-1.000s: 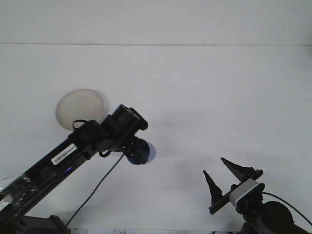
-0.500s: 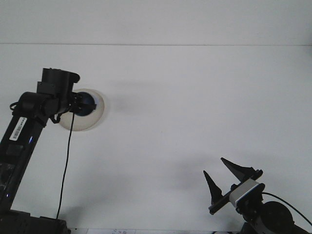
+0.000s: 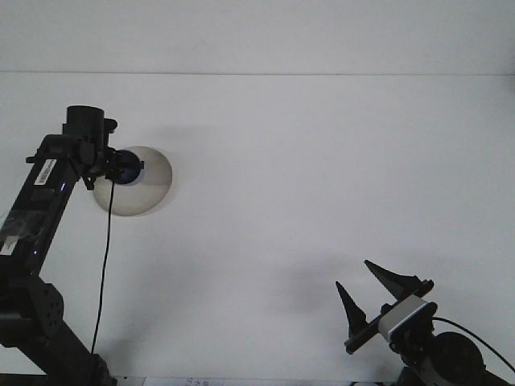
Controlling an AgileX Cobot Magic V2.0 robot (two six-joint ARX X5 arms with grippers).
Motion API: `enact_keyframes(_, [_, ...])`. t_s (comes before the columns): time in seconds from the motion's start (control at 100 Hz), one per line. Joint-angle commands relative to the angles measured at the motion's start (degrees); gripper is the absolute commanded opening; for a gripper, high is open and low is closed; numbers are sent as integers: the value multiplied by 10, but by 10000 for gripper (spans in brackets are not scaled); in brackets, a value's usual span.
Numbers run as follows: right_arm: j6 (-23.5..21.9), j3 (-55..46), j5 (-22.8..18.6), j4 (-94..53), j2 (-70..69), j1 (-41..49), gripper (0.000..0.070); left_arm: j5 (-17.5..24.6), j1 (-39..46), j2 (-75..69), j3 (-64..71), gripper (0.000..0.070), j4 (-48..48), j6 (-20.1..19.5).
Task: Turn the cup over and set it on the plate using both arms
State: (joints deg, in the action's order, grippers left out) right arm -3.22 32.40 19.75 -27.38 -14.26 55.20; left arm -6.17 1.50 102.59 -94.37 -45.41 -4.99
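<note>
Now held the small dark blue cup (image 3: 129,170) over the round white plate (image 3: 149,193) at ten o'clock, left gripper (image 3: 121,170) clamped on it, right gripper (image 3: 374,293) spread apart at five o'clock.

table (image 3: 322,161) lying open centre and right | left arm (image 3: 48,185) crowding plate (image 3: 149,189) | right gripper (image 3: 372,293) sitting near corner

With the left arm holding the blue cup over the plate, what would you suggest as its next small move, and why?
Probably lower the cup straight down onto the plate. The left gripper already hangs over the plate's left part, while the right gripper sits idle and open, far off.
</note>
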Motion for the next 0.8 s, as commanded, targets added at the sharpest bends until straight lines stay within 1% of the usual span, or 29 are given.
enact_keyframes(0.0, [4,1,2,3,0,7,456,0,1,18,-13,6,6,7])
enact_keyframes(0.28, [4,1,2,3,0,7,456,0,1,54,-13,7,2,7])
enact_keyframes(0.33, [4,1,2,3,0,7,456,0,1,54,-13,31,6,8])
enact_keyframes(0.35, [4,1,2,3,0,7,456,0,1,54,-13,52,8,8])
enact_keyframes(0.36, [4,1,2,3,0,7,456,0,1,53,-13,80,9,8])
enact_keyframes(0.37, [4,1,2,3,0,7,456,0,1,53,-14,91,9,9])
enact_keyframes(0.38, [4,1,2,3,0,7,456,0,1,53,-15,129,9,10])
enact_keyframes(0.39, [4,1,2,3,0,7,456,0,1,53,-15,142,9,11])
enact_keyframes(0.49, [4,1,3,3,0,7,456,-1,1,53,-21,454,5,16])
enact_keyframes(0.53, [4,1,2,3,0,7,456,0,1,53,-23,508,4,16])
enact_keyframes(0.55, [4,1,3,3,0,7,456,0,1,53,-25,519,2,17])
enact_keyframes(0.79, [4,-2,2,7,0,7,456,0,1,37,-59,518,-25,31])
